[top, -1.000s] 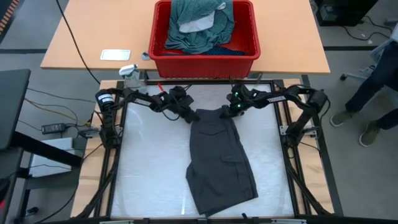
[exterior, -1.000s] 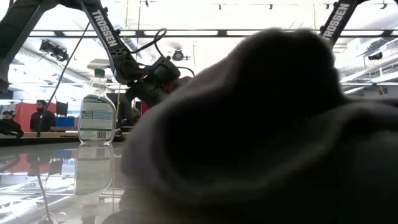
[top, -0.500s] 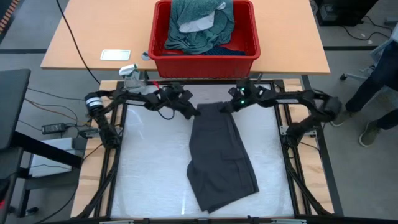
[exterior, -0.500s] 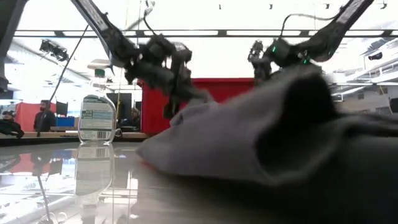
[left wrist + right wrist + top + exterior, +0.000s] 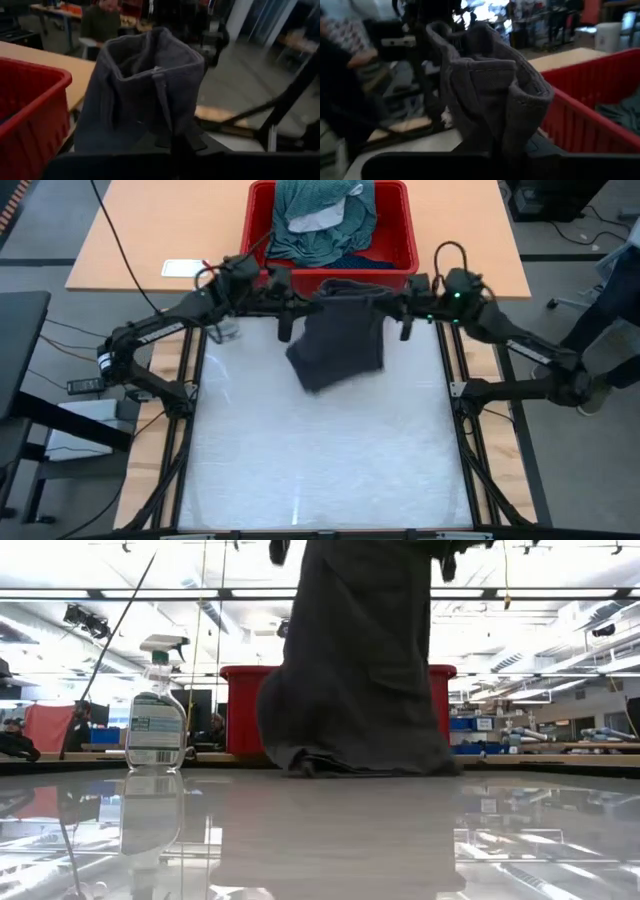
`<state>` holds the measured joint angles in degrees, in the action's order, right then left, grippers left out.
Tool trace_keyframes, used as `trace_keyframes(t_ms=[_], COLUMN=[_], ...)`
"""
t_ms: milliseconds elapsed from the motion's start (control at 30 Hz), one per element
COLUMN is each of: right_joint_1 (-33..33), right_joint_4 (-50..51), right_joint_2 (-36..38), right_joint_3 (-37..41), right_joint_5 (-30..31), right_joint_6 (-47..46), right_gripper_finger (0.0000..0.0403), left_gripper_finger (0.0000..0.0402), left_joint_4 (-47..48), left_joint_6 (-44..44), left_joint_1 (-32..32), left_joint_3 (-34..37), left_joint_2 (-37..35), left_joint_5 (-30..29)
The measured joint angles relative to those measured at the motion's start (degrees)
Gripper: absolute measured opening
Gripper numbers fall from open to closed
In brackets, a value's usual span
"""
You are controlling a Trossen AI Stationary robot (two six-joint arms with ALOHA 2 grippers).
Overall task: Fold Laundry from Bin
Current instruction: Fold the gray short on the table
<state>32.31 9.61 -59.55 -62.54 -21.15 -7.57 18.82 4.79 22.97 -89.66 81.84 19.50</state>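
Note:
The dark grey shorts [image 5: 335, 340] hang between my two grippers over the far part of the white mat, just in front of the red bin [image 5: 395, 272]. Teal-green and white laundry [image 5: 325, 215] fills the bin. My left gripper [image 5: 300, 305] is shut on the waistband's left end and my right gripper [image 5: 400, 308] on its right end. In the low view the shorts [image 5: 355, 670] hang as a tall dark drape, and their lower end [image 5: 340, 765] reaches down to the table. My left gripper pinches the waistband's left end [image 5: 167, 127] between its two fingers, below a belt loop [image 5: 160, 80]. The fingers come nearly level. The cloth stands bunched ahead of them and hangs down below. My right gripper pinches the waistband's right end [image 5: 507, 132] between its two fingers, where the band is folded over in several layers. The fingers lie nearly level. The shorts hang below, slack between the two grippers.
A spray bottle [image 5: 212, 300] stands at the mat's far left corner, behind my left arm. A flat white object [image 5: 185, 268] lies on the wooden table left of the bin. A person [image 5: 605, 330] stands at the right. The mat's near part [image 5: 320, 470] is bare.
Both grippers have risen almost straight up with the waistband, their wrists rolling from pointing down to nearly level. The shorts, spread flat on the mat a second ago, have been drawn up and hang; only the lower end stays at the table.

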Motion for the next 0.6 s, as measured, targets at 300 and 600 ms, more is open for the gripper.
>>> trace_keyframes(t_ms=[300,600], right_joint_1=[-17.71,-28.22], right_joint_4=[24.34,13.94], right_joint_2=[0.62,4.12], right_joint_3=[-1.33,-1.30], right_joint_5=[5.55,14.92], right_joint_6=[-9.22,-17.15], right_gripper_finger=[0.0025,0.0025], left_gripper_finger=[0.0001,0.0001], left_joint_4=[11.19,11.20], left_joint_6=[6.89,13.86], left_joint_1=[-17.85,-23.71], left_joint_3=[0.05,-5.82], left_joint_2=[3.81,4.60], left_joint_5=[-9.70,-17.82])
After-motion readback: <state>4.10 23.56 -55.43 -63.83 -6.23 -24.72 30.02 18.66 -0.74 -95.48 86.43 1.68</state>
